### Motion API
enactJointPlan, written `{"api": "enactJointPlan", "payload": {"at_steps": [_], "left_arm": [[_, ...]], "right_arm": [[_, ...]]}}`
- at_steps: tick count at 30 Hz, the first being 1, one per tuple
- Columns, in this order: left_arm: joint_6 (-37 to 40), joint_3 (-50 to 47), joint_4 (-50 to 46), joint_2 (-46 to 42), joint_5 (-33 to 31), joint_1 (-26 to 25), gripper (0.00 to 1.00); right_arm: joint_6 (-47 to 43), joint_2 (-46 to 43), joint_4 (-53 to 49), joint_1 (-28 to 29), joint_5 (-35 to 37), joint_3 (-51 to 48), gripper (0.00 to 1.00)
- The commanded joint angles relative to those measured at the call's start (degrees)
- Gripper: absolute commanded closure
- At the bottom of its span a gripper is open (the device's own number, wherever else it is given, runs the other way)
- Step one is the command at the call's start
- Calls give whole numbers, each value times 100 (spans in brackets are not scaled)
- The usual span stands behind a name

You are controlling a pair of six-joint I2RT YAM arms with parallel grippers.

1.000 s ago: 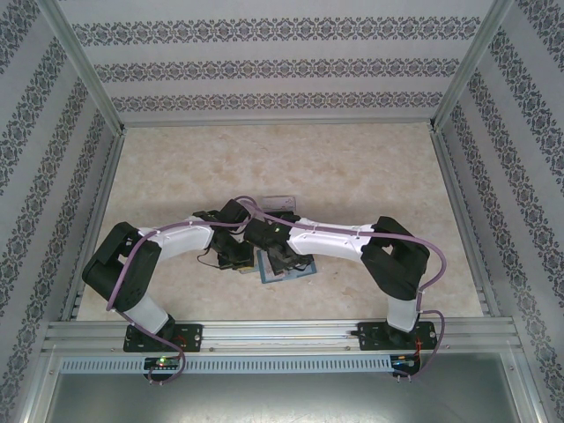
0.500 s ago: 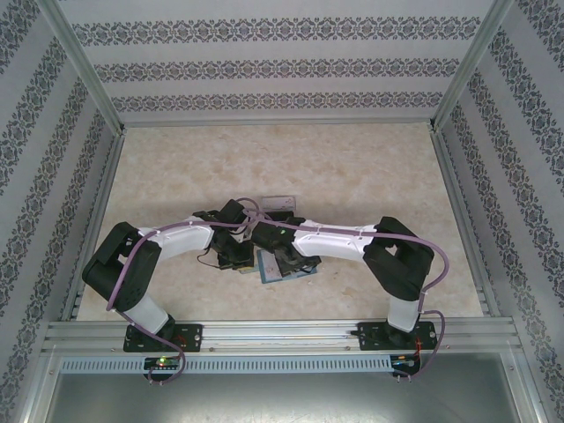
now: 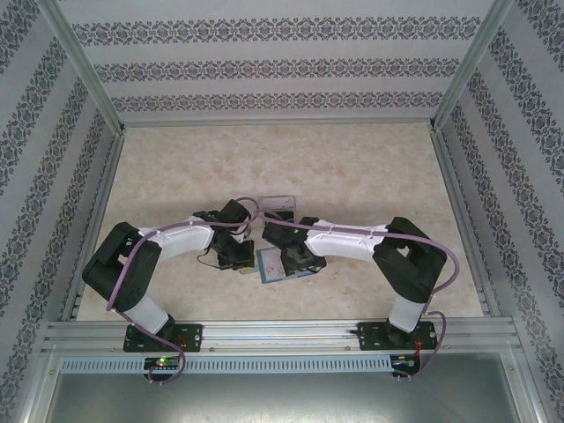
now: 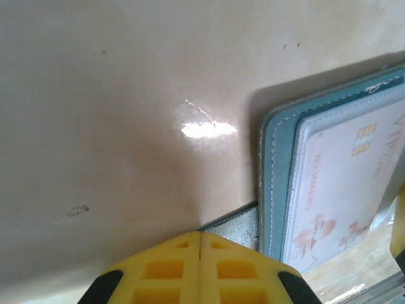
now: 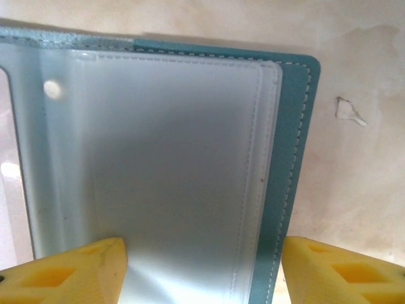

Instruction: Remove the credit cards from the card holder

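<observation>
The teal-blue card holder (image 3: 275, 271) lies open on the table between both arms. In the left wrist view its stitched edge (image 4: 273, 177) frames a clear sleeve holding a pale credit card (image 4: 342, 177) with a gold chip. My left gripper (image 4: 200, 237) is shut, its yellow tips resting at the holder's grey strap tab (image 4: 243, 223). My right gripper (image 5: 202, 272) hangs open just above the other panel (image 5: 171, 164), one finger over the clear pocket, the other past the teal edge (image 5: 294, 158). Another grey credit card (image 3: 278, 204) lies on the table behind the grippers.
The beige tabletop (image 3: 352, 167) stretches back to patterned walls and aluminium rails (image 3: 282, 330) at the near edge. Both forearms cross low over the table's middle. A small chip in the surface (image 5: 349, 111) sits right of the holder.
My right arm has drawn back to the right, its gripper sliding a little along the holder and uncovering the holder's left part. The left arm has stayed still.
</observation>
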Motion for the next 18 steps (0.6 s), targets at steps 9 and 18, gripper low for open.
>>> {"api": "enactJointPlan", "payload": {"at_steps": [9, 18], "left_arm": [[-120, 270, -230, -301, 169, -188, 95], [-159, 595, -106, -8, 264, -306, 94]], "right_arm": [[-87, -602, 266, -146, -419, -312, 34], [-87, -926, 260, -174, -560, -176, 36]]}}
